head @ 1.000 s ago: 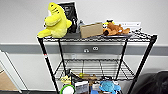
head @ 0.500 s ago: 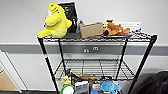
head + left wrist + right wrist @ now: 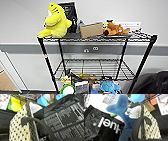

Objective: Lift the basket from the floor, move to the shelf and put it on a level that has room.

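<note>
The shelf [image 3: 146, 57] stands right in front of me against a pale wall. Its top tier carries a yellow plush toy [image 3: 55, 21], a cardboard box [image 3: 91, 30] and an orange plush [image 3: 115, 28]. The level [image 3: 92, 67] second from the top is bare black wire grid. The basket [image 3: 18, 130] looks large and close in the left wrist view, with beige woven sides and my dark arched gripper finger over its rim. In the right wrist view the basket [image 3: 150, 127] lies beside a blue plush [image 3: 124, 110]. A thin strip of dark floor [image 3: 30, 92] runs along the wall's foot.
The third tier is crowded with small items, among them a blue toy [image 3: 108, 86] and a green-rimmed round thing [image 3: 67, 89]. A black bag with white lettering [image 3: 105, 126] lies close to the basket. Tan wooden flooring [image 3: 6, 82] lies at far left.
</note>
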